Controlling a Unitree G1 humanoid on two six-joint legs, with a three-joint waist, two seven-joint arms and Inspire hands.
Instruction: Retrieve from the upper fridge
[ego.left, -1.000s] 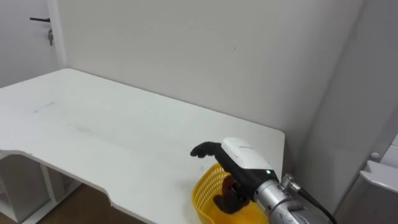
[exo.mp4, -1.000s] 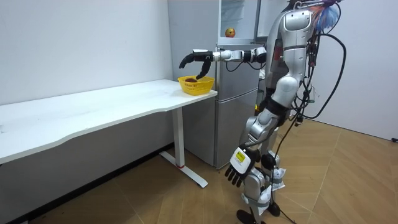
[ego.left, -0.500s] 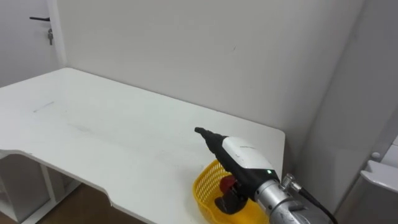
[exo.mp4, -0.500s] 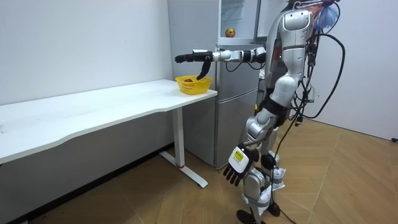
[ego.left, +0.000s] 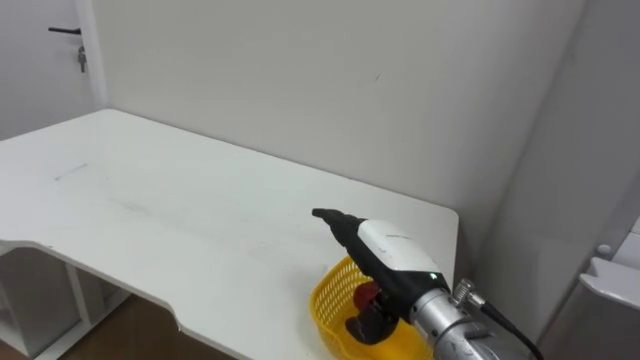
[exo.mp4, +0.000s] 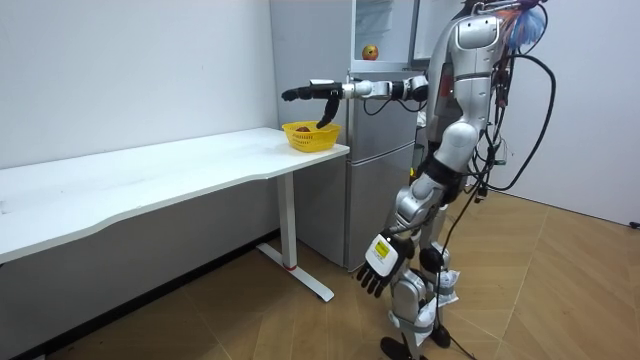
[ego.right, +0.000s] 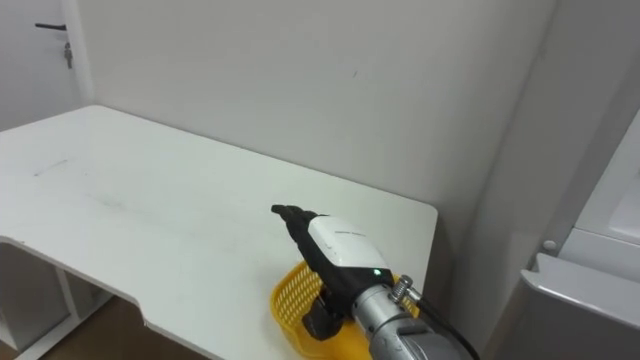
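Note:
A yellow basket (ego.left: 330, 300) stands at the near right corner of the white table (ego.left: 200, 220). A red fruit (ego.left: 368, 293) lies inside it. My right hand (ego.left: 395, 250) hovers over the basket, open, its dark fingers (ego.left: 335, 218) stretched out flat and its thumb hanging down into the basket; it holds nothing. In the room view the right hand (exo.mp4: 310, 94) reaches out above the basket (exo.mp4: 312, 135) while I stand in front of the fridge (exo.mp4: 385, 150). Another apple (exo.mp4: 371, 52) sits in the upper fridge compartment. My left hand (exo.mp4: 382, 264) hangs open by my leg.
The table runs far to the left along a white wall. The fridge's white edge (ego.left: 610, 280) stands close on the right, beside the table's end. A door with a dark handle (ego.left: 65, 32) is at the far left.
The right hand's fingers, curled downward over the basket a second ago, have straightened out flat. The red fruit stays in the basket. The hanging left hand has swung slightly.

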